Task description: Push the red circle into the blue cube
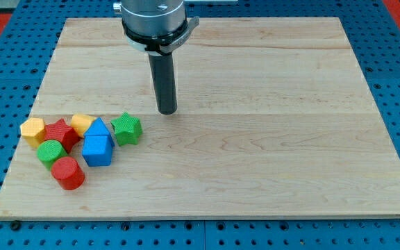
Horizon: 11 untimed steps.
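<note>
The red circle (68, 173) lies near the view's bottom left of the wooden board (269, 139). The blue cube (98, 150) sits just up and to the right of it, a small gap between them. My tip (167, 110) rests on the board well up and to the right of both, about a hundred pixels right of the blue cube and close to the green star (126, 129).
Around the blue cube cluster a second blue block (98, 128) behind it, a red star (62, 133), a green circle (50, 152), a yellow block (32, 130) and another yellow block (81, 123). The board's left edge is near.
</note>
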{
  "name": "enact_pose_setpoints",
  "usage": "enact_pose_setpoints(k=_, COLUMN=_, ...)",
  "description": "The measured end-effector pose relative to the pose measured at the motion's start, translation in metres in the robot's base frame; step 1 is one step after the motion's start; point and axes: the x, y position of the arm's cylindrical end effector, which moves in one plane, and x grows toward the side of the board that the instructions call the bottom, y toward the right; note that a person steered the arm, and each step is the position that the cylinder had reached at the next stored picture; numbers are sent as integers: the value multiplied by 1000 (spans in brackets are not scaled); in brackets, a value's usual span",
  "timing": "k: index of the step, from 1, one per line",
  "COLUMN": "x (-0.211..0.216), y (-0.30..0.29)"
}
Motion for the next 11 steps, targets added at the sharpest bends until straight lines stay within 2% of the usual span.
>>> enact_pose_setpoints(k=1, x=-2, y=0)
enact_pose_setpoints(k=2, x=45, y=6)
enact_pose_setpoints(k=3, x=163, y=-12)
enact_pose_setpoints(k=4, x=186, y=-30)
enact_pose_setpoints(k=5, x=186, y=-66)
enact_pose_setpoints(k=7, x=182, y=-244)
enact_pose_setpoints(k=8, x=154, y=-196)
enact_pose_setpoints(k=9, x=152, y=-140)
enact_pose_setpoints(k=10, x=148, y=-140)
enact_pose_setpoints(k=11, x=158, y=-186)
